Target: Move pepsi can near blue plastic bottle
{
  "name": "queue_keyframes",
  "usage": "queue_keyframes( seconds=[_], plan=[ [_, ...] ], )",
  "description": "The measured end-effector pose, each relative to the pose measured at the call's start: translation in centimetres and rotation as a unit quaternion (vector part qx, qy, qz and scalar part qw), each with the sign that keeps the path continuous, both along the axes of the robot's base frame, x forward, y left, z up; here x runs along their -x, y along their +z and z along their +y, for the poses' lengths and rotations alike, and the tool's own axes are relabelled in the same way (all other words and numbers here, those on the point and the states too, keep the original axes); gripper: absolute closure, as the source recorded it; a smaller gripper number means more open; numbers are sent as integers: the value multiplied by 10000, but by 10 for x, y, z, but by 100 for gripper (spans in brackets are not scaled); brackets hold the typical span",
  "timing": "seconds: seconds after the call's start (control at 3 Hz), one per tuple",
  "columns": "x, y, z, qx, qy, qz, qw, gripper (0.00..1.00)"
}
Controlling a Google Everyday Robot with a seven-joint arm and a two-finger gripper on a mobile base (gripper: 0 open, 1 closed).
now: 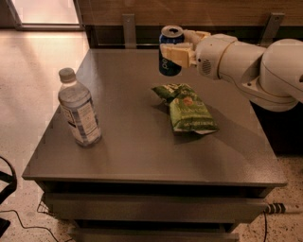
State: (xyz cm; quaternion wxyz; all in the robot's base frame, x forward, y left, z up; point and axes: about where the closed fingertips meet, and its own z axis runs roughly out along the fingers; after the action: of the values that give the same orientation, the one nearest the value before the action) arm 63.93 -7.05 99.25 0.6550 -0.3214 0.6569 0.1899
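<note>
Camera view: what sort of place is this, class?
Probably an office or lab break area: grey drawer table, speckled hard floor, wood-panelled wall. The gripper holds the dark blue pepsi can above the table's far side.

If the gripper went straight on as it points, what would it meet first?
Probably nothing: the gripper, shut on the pepsi can, points picture-left above the table's far edge. The blue plastic bottle stands nearer the camera, off that line, though depth is unclear.

smooth claw (174, 46), metal can (169, 65) above table (132, 142)
</note>
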Motion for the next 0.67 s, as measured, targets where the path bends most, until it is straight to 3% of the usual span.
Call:
queue_keyframes(
  seconds=[0.33,0.67],
  plan=[
    [56,-12,56,34,-330,95,9994,100],
    [82,-18,80,111,-513,165,9985,100]
  ],
)
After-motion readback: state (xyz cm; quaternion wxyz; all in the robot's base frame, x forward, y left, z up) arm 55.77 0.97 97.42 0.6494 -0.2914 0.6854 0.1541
